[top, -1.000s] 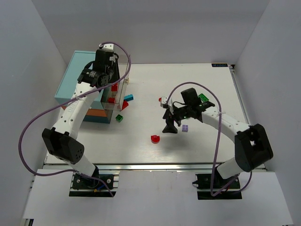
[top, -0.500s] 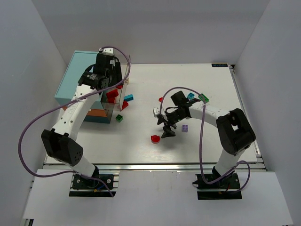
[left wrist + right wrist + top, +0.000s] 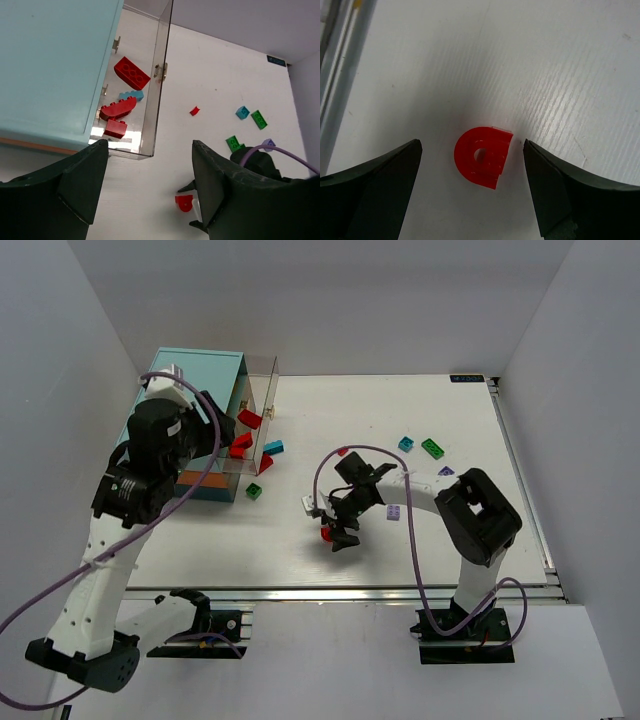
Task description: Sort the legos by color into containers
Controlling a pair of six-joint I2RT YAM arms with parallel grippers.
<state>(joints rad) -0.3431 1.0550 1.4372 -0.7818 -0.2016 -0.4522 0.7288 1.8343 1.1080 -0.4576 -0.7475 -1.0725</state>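
A red half-round lego (image 3: 482, 156) lies flat on the white table between the open fingers of my right gripper (image 3: 472, 145), touching neither finger. From above, that gripper (image 3: 333, 527) sits low over the same piece (image 3: 326, 534). My left gripper (image 3: 150, 146) is open and empty, raised high beside the teal-topped cabinet (image 3: 50, 65). Below it the clear drawer (image 3: 164, 50) holds a red brick (image 3: 131, 73), a red arch (image 3: 117, 108) and a small red brick (image 3: 115, 128).
Loose legos lie on the table: green (image 3: 254, 491), red (image 3: 265, 462) and cyan (image 3: 273, 447) by the drawer, a small red one (image 3: 342, 451), cyan (image 3: 405, 443), green (image 3: 433, 448) and purple ones (image 3: 394, 511) (image 3: 446, 471) near the right arm.
My left gripper has opened and risen up and back from the drawer. My right gripper has swung down and to the left, and now straddles the red half-round lego.
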